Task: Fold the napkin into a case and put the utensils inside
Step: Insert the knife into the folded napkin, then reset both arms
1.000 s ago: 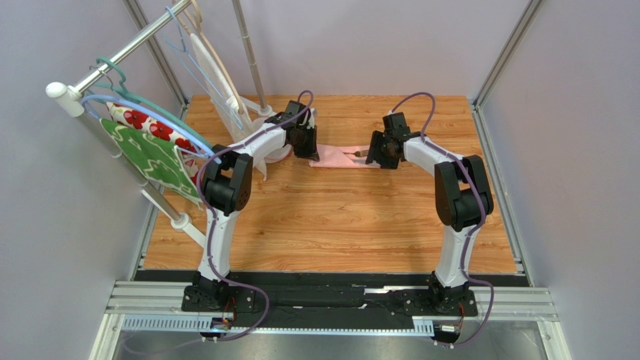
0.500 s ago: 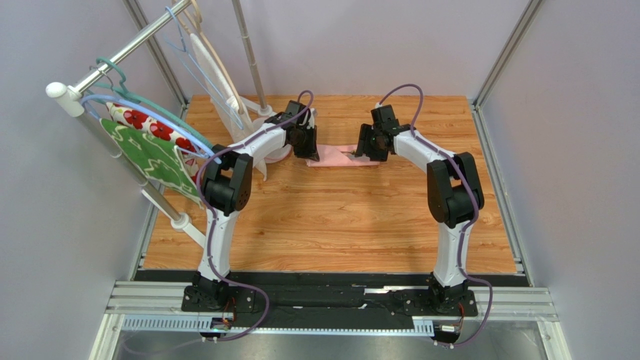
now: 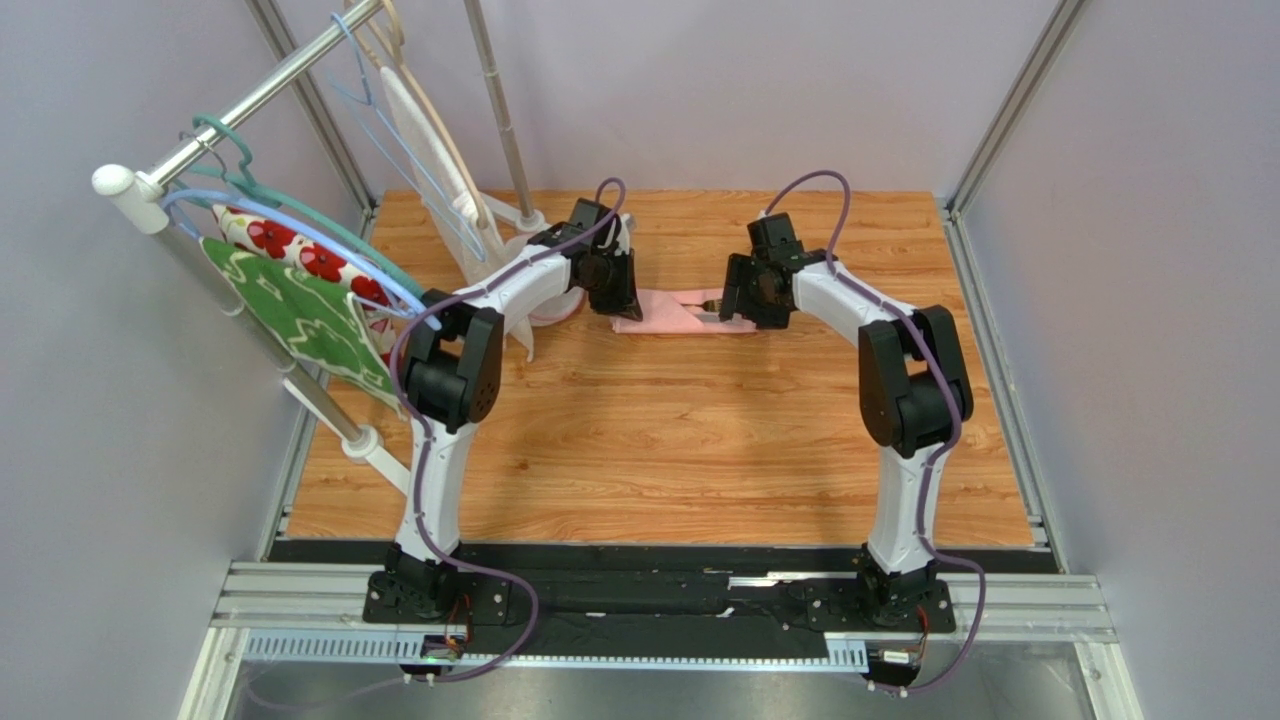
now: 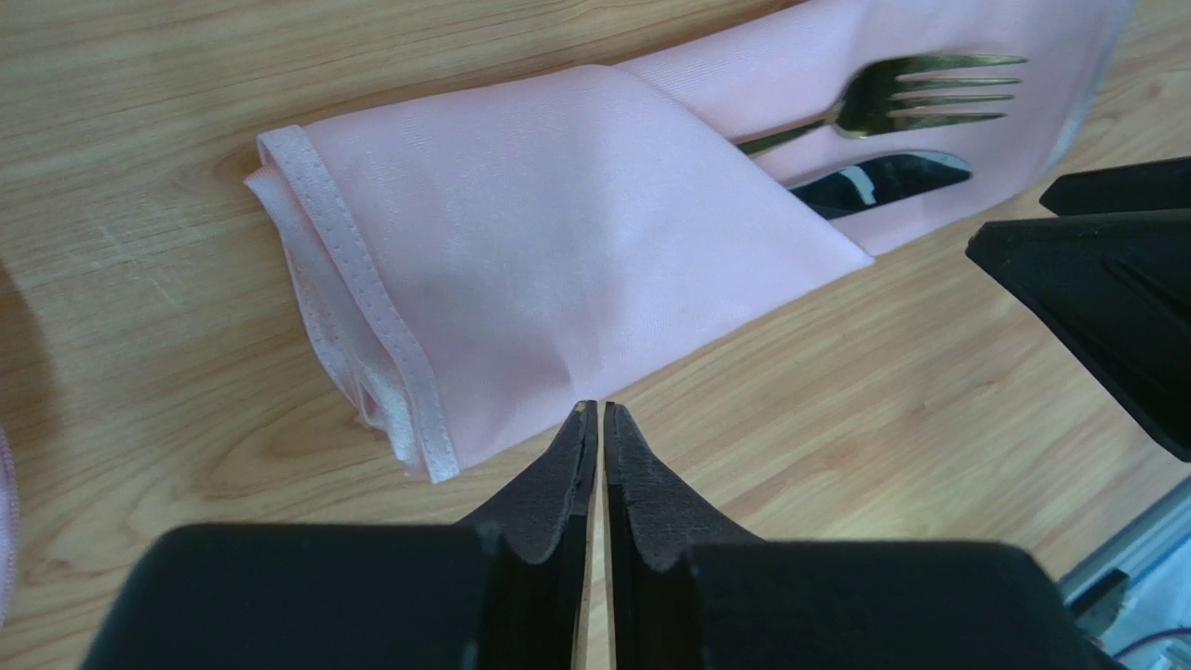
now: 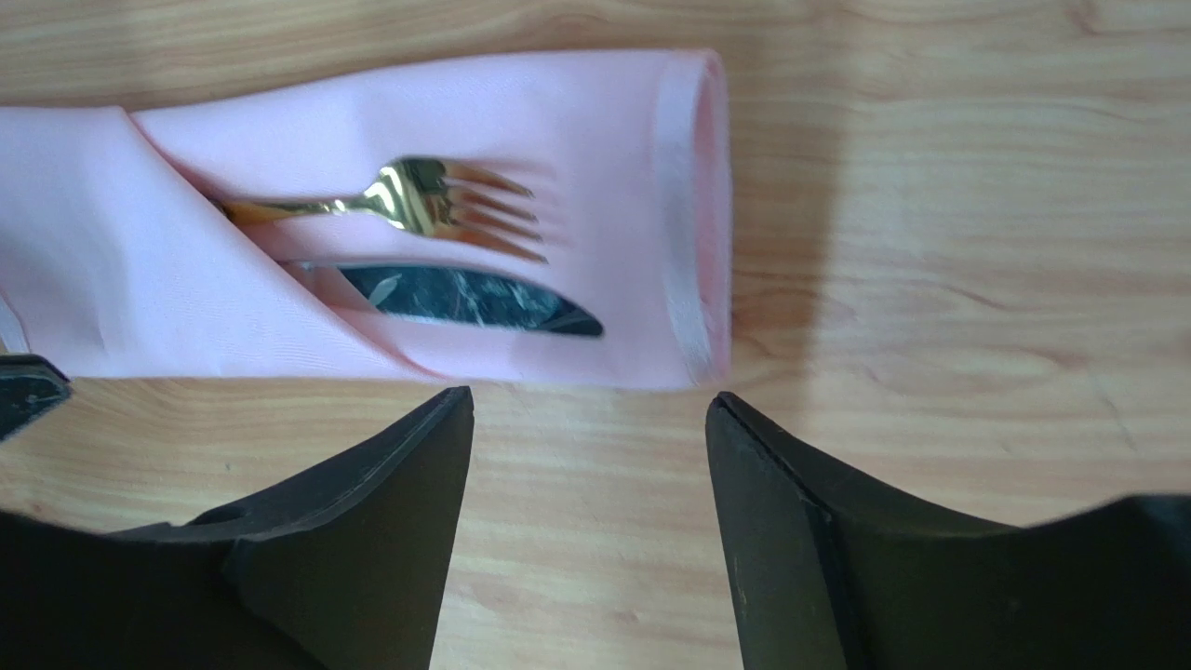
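Entry, overhead and both wrist views. The case (the pink napkin, folded into a narrow flat pocket) lay on the wooden table, in the far middle part, running left to right between the two arms. A diagonal flap crossed its front.

The utensils were inside. A yellowish fork and a silver-grey knife lay side by side with their handles hidden under the flap. Only the tines and the blade showed, resting on the back layer of cloth and pointing toward the right arm's end of the case. The knife lay on the near side of the fork. Neither stuck out past the hemmed edge.

The left gripper sat just beside the case's left end, near its folded corner. Its fingers were all but together, with a hairline slit between them, and held nothing. I could not tell whether the tips touched the cloth.

The right gripper was at the other end, its fingers spread wide. Only bare table showed between them, and the case's near edge lay just beyond the tips.

At the table's left a rail carried hangers, a white cloth with red flowers and a green cloth, all well apart from the case.
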